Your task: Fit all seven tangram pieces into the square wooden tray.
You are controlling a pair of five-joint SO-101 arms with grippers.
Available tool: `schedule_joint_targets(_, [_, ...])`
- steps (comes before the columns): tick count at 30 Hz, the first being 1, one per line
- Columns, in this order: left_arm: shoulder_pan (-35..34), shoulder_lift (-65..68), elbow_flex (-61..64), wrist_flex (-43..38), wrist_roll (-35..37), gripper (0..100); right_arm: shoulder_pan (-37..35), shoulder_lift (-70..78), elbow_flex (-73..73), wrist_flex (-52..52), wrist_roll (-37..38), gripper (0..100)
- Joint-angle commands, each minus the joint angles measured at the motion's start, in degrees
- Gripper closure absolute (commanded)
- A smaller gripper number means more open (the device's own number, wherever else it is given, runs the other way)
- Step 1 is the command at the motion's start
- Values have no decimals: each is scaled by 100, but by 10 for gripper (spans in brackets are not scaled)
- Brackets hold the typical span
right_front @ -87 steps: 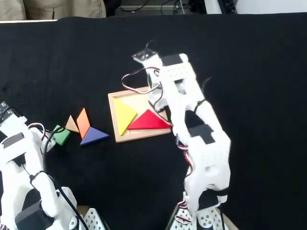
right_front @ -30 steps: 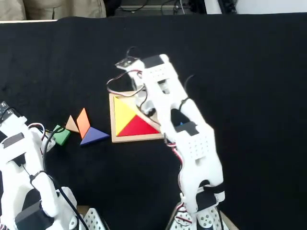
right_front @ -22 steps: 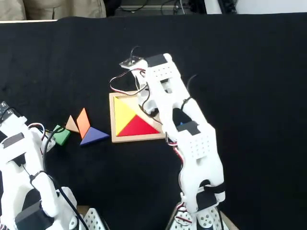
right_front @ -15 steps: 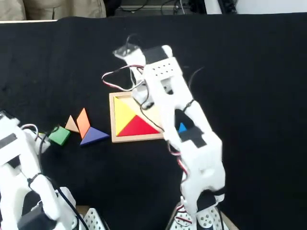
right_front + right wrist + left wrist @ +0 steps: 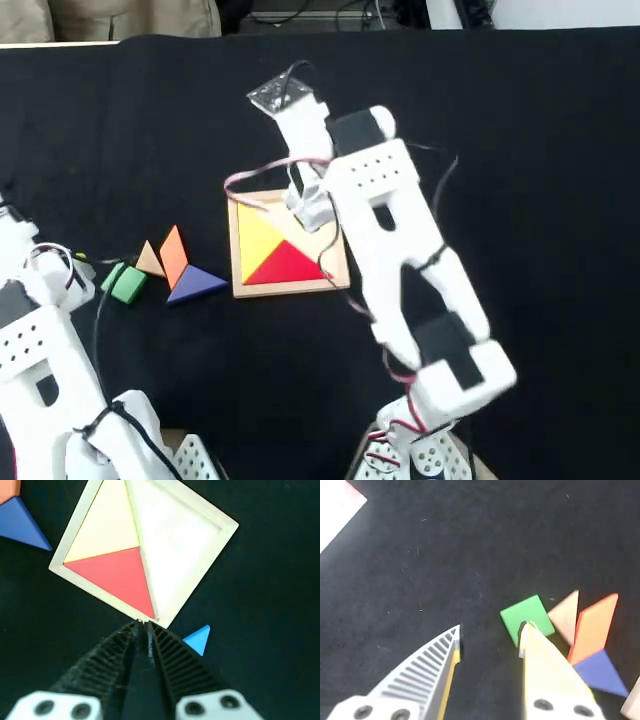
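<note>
Black cloth (image 5: 500,120); red triangle (image 5: 290,266), apex toward tray (image 5: 175,540) centre

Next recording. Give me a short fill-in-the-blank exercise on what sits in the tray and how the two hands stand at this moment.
In the wooden tray, the yellow triangle lies against a second triangle, coloured ____.
The left hand is ____, its fingers apart beside the green square.
The right hand is ____, with nothing between its fingers.
Missing words: red; open; shut.
</note>
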Motion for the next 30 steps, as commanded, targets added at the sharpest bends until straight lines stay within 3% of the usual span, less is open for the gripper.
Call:
schedule_joint_targets(1, [92, 220, -637, 422, -501, 800, -352, -743, 1068, -1064, -62, 988])
schedule_joint_targets(6, [-673, 870, -831, 475, -923, 805, -1125, -1059, 2000, -1908, -62, 987])
schedule_joint_targets(12, [-1824, 1407, -31, -404, -941, 805, -1899, -374, 1235, -2119, -141, 987])
schedule_joint_targets(17, [-2079, 1442, 1165, -1662, -914, 805, -2163, 1191, -822, -1582, -563, 974])
schedule_joint_targets(22, [-2114, 1477, 1745, -2391, -897, 805, -2338, 3143, -3565, -580, -1415, 870])
schedule_joint_targets(30, [-2132, 1468, 1798, -2189, -738, 805, -2901, 6035, -7688, 668, -2356, 868])
